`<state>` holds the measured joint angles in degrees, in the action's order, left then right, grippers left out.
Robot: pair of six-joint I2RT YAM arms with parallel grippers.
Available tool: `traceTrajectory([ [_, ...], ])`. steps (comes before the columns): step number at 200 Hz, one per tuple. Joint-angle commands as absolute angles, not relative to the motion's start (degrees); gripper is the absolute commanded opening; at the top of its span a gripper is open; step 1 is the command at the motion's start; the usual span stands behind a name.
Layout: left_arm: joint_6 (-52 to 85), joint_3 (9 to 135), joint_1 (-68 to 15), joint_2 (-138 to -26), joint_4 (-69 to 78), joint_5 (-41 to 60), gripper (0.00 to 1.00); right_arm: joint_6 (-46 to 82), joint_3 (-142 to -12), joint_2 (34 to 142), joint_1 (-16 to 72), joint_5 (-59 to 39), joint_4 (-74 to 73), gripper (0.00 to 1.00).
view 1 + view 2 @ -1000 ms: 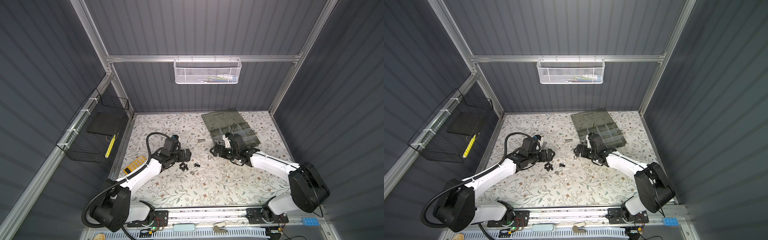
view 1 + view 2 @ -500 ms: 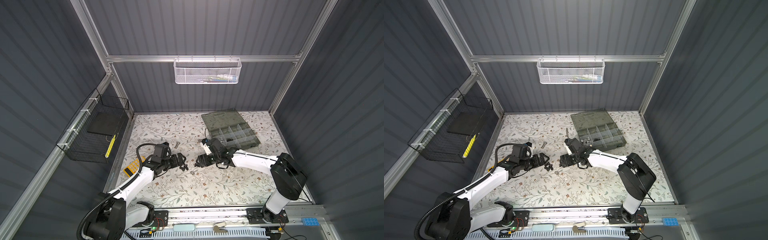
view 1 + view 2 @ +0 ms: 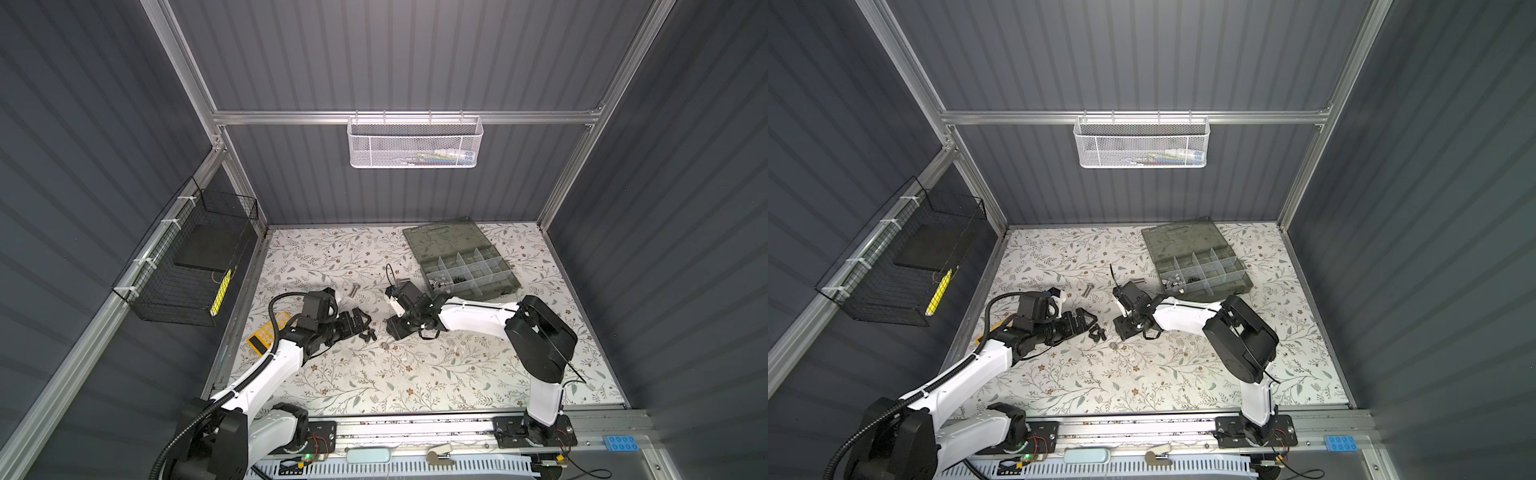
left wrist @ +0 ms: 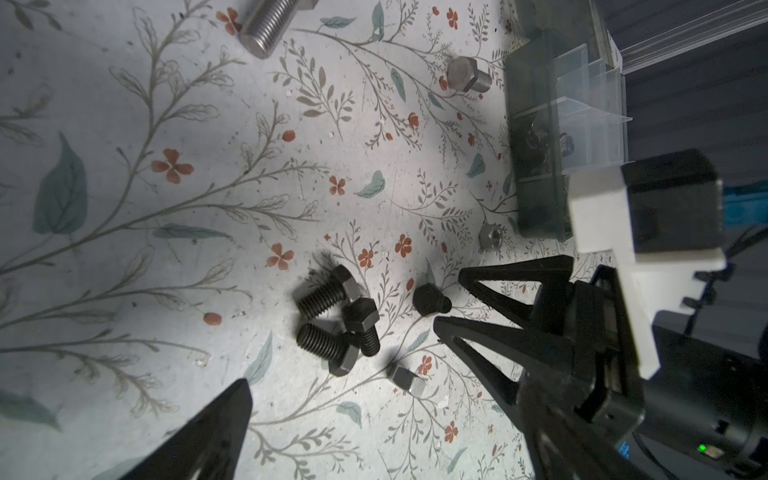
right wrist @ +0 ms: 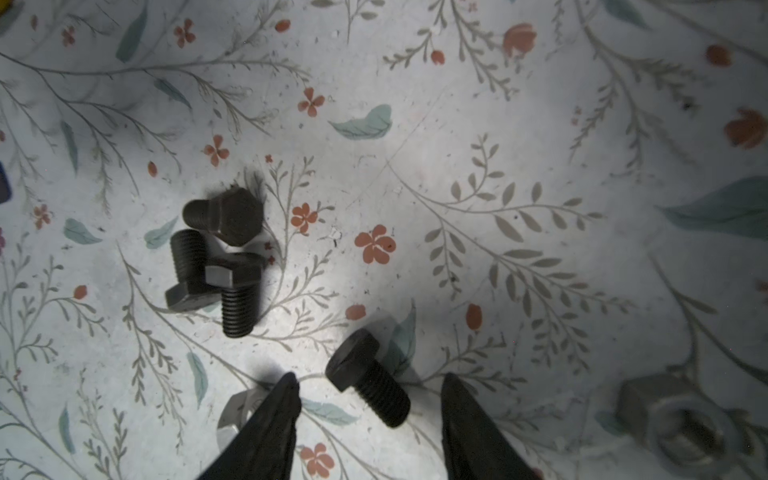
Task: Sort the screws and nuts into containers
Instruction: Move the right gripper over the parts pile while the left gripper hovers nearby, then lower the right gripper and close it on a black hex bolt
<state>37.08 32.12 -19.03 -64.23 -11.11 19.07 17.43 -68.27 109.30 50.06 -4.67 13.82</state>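
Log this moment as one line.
left gripper: open, near three clustered black screws | right gripper: open, astride lone black screw | held: nothing

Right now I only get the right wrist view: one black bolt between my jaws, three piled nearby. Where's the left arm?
Observer: Left arm is across the three piled bolts from you, jaws open.
Operator: Case open?
Observer: Yes, the organizer case lies past your arm toward the back wall, lid folded back.
Operator: Strays outside my frame?
Observer: Two large silver bolts, nearer the back wall than the left jaws.
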Motion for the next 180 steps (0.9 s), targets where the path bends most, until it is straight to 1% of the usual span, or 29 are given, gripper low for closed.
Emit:
traceTrajectory([
  [1, 37.80, 31.38, -18.64, -64.00, -11.16, 20.56, 1.00, 16.35, -69.68, 110.58, 50.96, -2.60, 16.12, 0.53],
  [29, 38.06, 31.40, -18.65, -64.79, -10.38, 20.82, 1.00, 16.38, -70.54, 112.59, 51.26, -2.12, 16.61, 0.51],
  [69, 37.90, 32.07, -18.55, -64.23, -11.08, 20.91, 1.00, 16.44, -72.39, 115.15, 52.11, -1.26, 16.78, 0.44],
  [105, 37.37, 33.04, -18.54, -63.05, -12.92, 20.43, 1.00, 16.43, -74.40, 117.07, 52.38, 2.38, 19.61, 0.33],
  [132, 36.97, 33.53, -18.46, -62.47, -14.13, 19.89, 1.00, 16.96, -73.71, 116.50, 52.38, 2.46, 19.70, 0.23],
  [148, 36.53, 34.27, -18.45, -62.28, -14.91, 19.34, 1.00, 17.14, -73.25, 115.49, 52.25, 2.37, 19.70, 0.20],
  [155, 36.09, 34.81, -18.46, -62.02, -15.89, 19.34, 1.00, 17.22, -73.17, 115.00, 52.28, 2.31, 19.60, 0.19],
  [163, 35.70, 35.46, -18.46, -61.44, -17.02, 16.32, 1.00, 17.31, -72.96, 114.26, 52.25, 2.28, 19.57, 0.18],
  [180, 35.25, 36.35, -18.54, -59.93, -17.38, 16.10, 1.00, 17.49, -72.70, 112.56, 51.94, 1.81, 19.35, 0.16],
])
